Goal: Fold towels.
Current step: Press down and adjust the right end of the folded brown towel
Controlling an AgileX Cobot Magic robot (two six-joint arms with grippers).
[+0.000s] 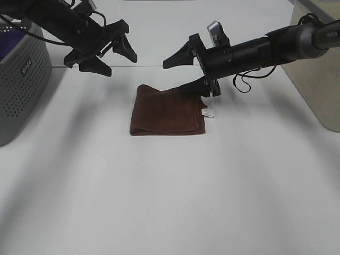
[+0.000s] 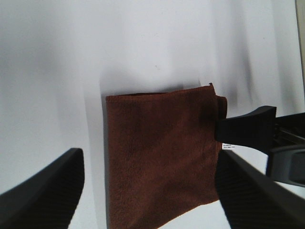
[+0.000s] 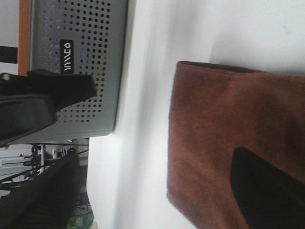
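A matte white counter (image 1: 170, 212) fills the scene under even overhead light, with broad soft grey shadows along its left side and far edge. A grey perforated basket (image 1: 24, 90) holding purple fabric (image 1: 9, 42) stands at the left edge. A beige box-like cabinet (image 1: 319, 74) rises near the far right corner. Past the basket, the right wrist view shows tangled cables (image 3: 43, 150).

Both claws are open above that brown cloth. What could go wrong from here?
1. The right gripper has its lower fingertip right at the towel's far corner, near the tag; whether it touches is unclear. Moving off, it might snag the cloth and pull the fold open.
2. The left gripper hangs open close by. In its wrist view the two grippers' fingers nearly overlap, so they could bump.
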